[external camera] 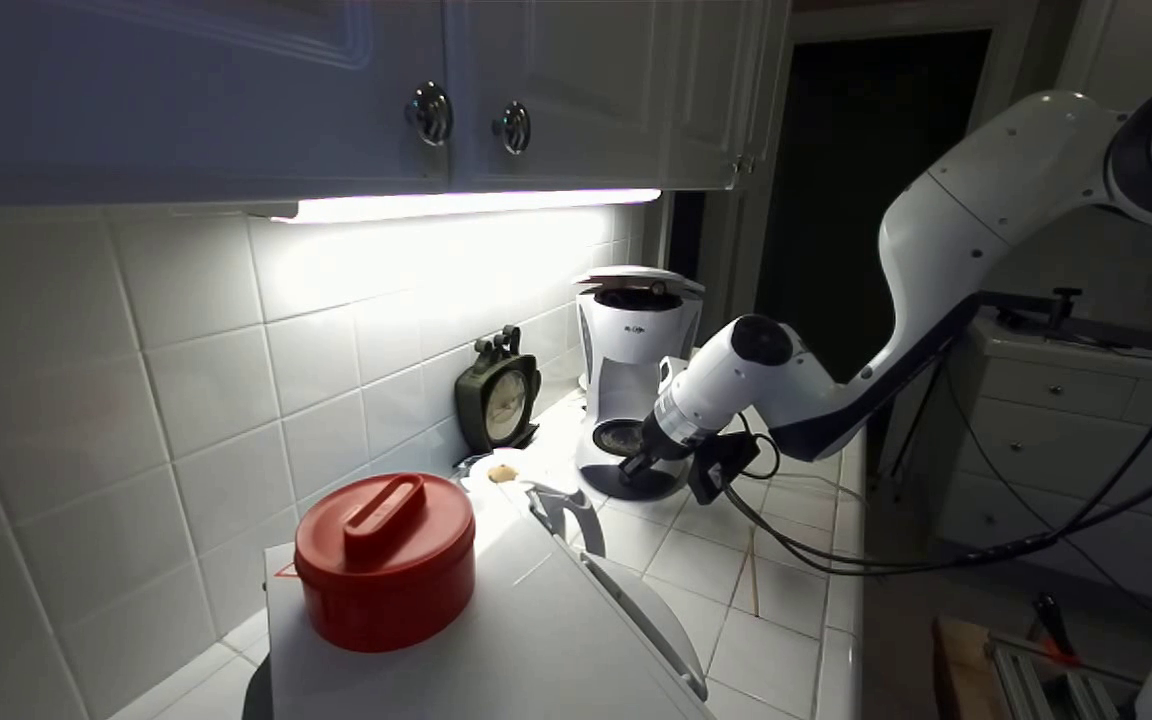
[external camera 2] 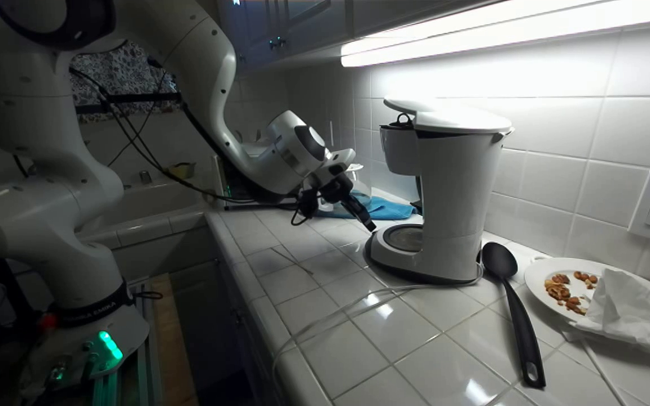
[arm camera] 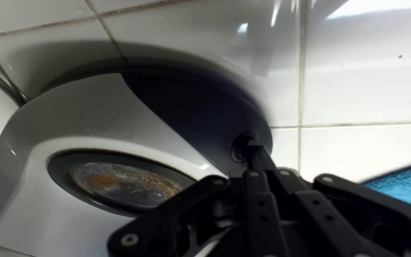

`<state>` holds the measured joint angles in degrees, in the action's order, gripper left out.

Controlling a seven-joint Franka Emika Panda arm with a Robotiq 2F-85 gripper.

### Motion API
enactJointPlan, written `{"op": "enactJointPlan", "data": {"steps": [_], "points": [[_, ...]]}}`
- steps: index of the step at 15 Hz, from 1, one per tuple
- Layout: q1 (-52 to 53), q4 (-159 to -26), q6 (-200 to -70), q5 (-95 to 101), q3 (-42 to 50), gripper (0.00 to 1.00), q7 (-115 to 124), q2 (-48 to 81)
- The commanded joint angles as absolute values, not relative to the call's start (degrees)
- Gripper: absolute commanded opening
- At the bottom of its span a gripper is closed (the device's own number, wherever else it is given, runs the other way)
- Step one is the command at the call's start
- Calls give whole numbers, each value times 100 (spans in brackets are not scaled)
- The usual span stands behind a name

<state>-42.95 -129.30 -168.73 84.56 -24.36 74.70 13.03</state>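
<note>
Coffee maker point(external camera 2: 455, 197) stands right of centre in an exterior view; tiles point(external camera 2: 359, 349) spread from its base point(external camera 2: 401, 259) to the counter edge point(external camera 2: 263, 304) at lower left; the arm point(external camera 2: 206, 73) bends down from upper left, its gripper point(external camera 2: 371, 226) slanting toward the base; fingers point(arm camera: 254, 162) together, tips over a round button point(arm camera: 238, 150) in the wrist view; contact unclear.

The glossy white, rounded arm point(external camera: 936, 240) has slender black cables point(external camera: 1006, 549); round silver screws point(arm camera: 130, 240) stud the black tool point(arm camera: 257, 150)
</note>
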Motion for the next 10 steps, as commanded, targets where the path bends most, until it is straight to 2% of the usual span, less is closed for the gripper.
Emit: {"op": "enactJointPlan", "data": {"steps": [1,3,4,5,10], "points": [[-4271,-12814,-16860,8476,-2441,3,7483,1378],[-4275,-12813,-16871,8442,-2445,4,7426,1409],[-4279,-12817,-16881,8424,-2447,29,7401,1420],[-4277,-12816,-16874,8417,-2447,30,7402,1429],[-4275,-12815,-16873,8402,-2456,62,7397,1470]]}}
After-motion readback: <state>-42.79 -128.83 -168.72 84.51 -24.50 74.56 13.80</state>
